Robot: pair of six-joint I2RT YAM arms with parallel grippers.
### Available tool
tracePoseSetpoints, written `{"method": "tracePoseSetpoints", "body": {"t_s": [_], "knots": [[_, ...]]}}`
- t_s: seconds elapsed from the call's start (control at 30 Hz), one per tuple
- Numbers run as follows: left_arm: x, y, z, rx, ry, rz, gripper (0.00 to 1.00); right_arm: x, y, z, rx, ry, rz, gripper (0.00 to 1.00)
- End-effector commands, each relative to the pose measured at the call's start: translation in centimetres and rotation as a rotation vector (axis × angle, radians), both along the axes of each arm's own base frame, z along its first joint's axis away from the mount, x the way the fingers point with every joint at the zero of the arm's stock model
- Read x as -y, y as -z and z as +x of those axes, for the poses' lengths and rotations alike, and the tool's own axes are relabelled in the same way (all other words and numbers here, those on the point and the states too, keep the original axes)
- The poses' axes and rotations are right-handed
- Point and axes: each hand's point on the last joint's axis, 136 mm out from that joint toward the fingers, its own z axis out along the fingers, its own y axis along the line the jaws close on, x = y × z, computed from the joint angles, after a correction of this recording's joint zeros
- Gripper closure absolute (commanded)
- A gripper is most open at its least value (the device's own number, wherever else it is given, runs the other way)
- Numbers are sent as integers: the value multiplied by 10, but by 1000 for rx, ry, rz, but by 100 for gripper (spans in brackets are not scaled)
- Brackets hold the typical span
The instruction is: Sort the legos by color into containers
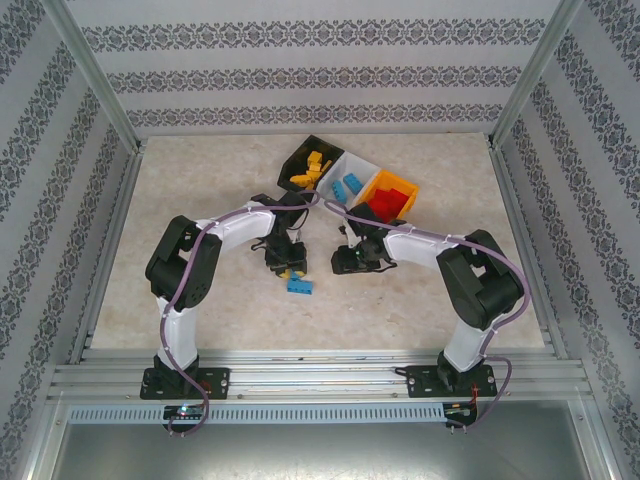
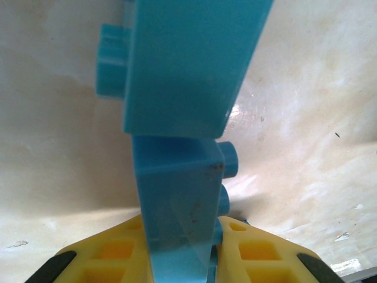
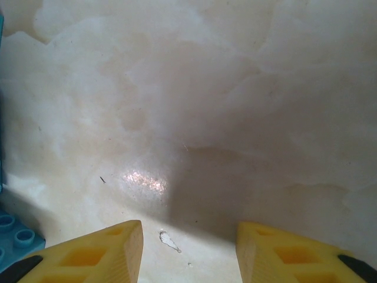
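Observation:
My left gripper [image 2: 179,236] is shut on a blue lego [image 2: 177,194], its yellow fingers [image 2: 106,253] pressed against both sides. A second blue lego [image 2: 188,65] lies just beyond it, touching or joined. From above, the left gripper [image 1: 288,266] sits low at the table's middle with the blue lego [image 1: 299,286] at its tip. My right gripper [image 3: 189,236] is open over bare table, nothing between its fingers; from above it [image 1: 350,262] hangs just right of the left one. At the back stand the black container [image 1: 300,150], white container [image 1: 362,165] and orange container [image 1: 375,187].
Yellow legos [image 1: 308,170] lie in the black bin, blue ones [image 1: 347,186] in the white, red ones [image 1: 385,203] in the orange. A blue lego corner [image 3: 15,239] shows at the right wrist view's lower left. Aluminium frame rails [image 1: 300,375] bound the beige table.

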Motion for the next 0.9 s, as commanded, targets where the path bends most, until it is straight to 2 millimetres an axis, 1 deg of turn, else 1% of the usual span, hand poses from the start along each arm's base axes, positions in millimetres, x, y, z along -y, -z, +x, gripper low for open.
{"method": "tracePoseSetpoints", "body": {"t_s": [0.0,0.17,0.3,0.53,0.87], "knots": [[-2,2,-6,2,2,17,78,-21,14,-15,-43,-89,29,53],[2,-6,-2,25,9,-1,80,-21,15,-16,-46,-95,30,53],[4,-17,5,64,26,-12,81,-20,16,-15,-45,-96,28,53],[10,-47,24,166,43,-48,81,-20,15,-14,-42,-101,31,53],[19,-84,50,248,28,-126,81,-14,16,-8,-40,-77,44,53]]}}
